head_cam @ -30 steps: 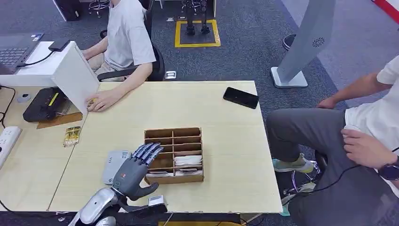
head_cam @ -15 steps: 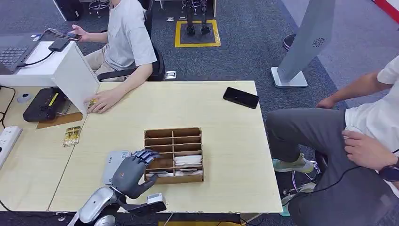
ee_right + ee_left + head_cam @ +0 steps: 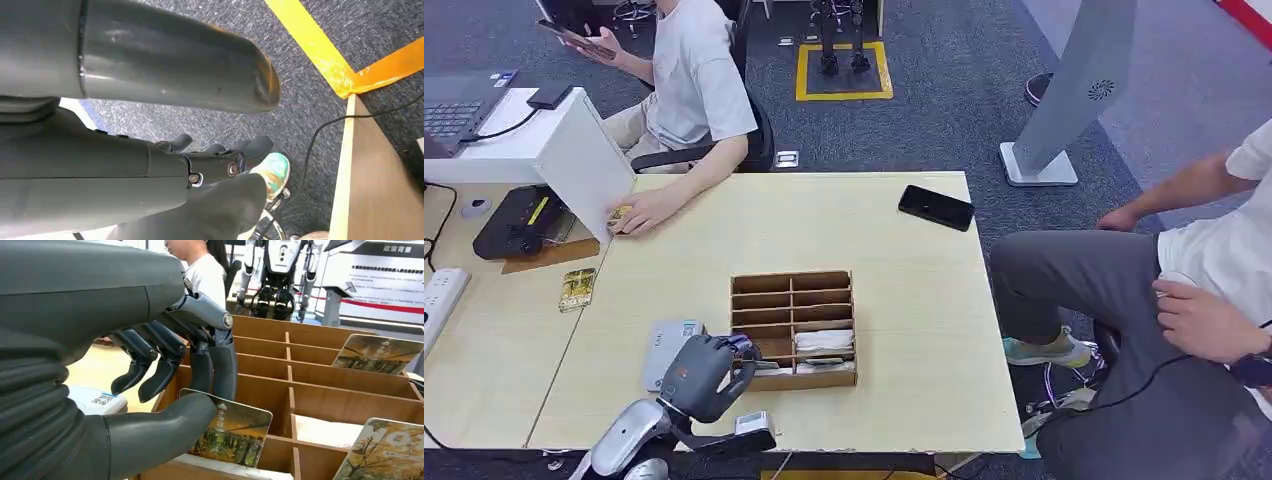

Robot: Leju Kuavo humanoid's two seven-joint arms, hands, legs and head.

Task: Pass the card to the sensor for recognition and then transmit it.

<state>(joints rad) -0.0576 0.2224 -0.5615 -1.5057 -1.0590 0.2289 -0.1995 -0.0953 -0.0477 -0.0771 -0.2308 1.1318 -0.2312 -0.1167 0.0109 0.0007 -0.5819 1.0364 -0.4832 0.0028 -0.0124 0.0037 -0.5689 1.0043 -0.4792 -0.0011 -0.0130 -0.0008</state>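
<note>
Chinese characters "政策背景" head the display board [image 3: 387,270]; other print is too small to read.

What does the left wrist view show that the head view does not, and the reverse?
Left wrist view alone: the thumb and a finger of the left hand pinching a picture card. Head view alone: the black phone on the table. Both: the white sensor pad beside the hand, the wooden divider box and the left hand at its near corner.
</note>
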